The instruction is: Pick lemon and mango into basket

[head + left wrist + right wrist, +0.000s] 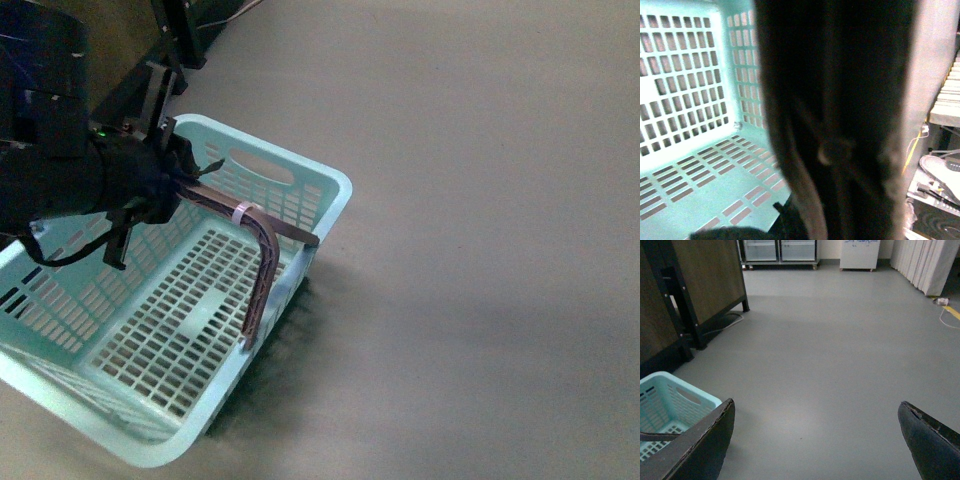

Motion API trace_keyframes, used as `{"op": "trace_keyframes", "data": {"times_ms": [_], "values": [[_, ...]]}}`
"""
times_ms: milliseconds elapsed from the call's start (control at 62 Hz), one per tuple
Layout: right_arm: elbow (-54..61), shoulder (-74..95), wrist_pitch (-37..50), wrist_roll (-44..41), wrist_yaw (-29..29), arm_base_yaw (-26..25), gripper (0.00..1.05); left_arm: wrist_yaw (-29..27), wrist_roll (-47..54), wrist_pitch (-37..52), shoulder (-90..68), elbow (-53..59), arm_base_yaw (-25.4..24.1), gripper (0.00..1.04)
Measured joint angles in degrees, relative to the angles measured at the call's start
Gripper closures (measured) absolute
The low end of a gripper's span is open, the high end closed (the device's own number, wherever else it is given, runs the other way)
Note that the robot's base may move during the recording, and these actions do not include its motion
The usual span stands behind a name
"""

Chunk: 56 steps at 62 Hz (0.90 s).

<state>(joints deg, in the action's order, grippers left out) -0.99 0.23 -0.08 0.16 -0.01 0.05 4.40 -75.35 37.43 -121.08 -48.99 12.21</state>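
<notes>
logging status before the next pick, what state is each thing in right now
basket: empty, tilted, looks lifted off the floor
brown handles: swung up together, bound by a white tie, gripped
left end effector: shut on the brown handles
right end effector: open, holding nothing, above the floor
lemon and mango: not in view

The teal basket [330, 190] is smooth slotted plastic; the grey floor [840, 365] looks matt.
</notes>
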Motion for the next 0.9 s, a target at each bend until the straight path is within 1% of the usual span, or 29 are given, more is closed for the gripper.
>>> {"op": "trace_keyframes", "data": {"times_ms": [290,468,516,597,758,903], "values": [[0.0,0.0,0.0,0.0,0.0,0.0,0.09,1.6,-3.5,-0.8,23.1,13.7,-3.5,1.0],[0.0,0.0,0.0,0.0,0.0,0.0,0.09,3.4,-6.0,-7.9,41.5,20.3,-6.2,1.0],[0.0,0.0,0.0,0.0,0.0,0.0,0.09,4.5,-7.4,-12.2,49.6,22.0,-7.6,1.0],[0.0,0.0,0.0,0.0,0.0,0.0,0.09,5.7,-9.4,-17.6,58.7,22.9,-9.6,1.0],[0.0,0.0,0.0,0.0,0.0,0.0,0.09,6.6,-10.5,-23.8,68.4,22.4,-11.2,1.0],[0.0,0.0,0.0,0.0,0.0,0.0,0.09,7.6,-10.5,-24.7,69.6,21.7,-11.2,1.0]]}}
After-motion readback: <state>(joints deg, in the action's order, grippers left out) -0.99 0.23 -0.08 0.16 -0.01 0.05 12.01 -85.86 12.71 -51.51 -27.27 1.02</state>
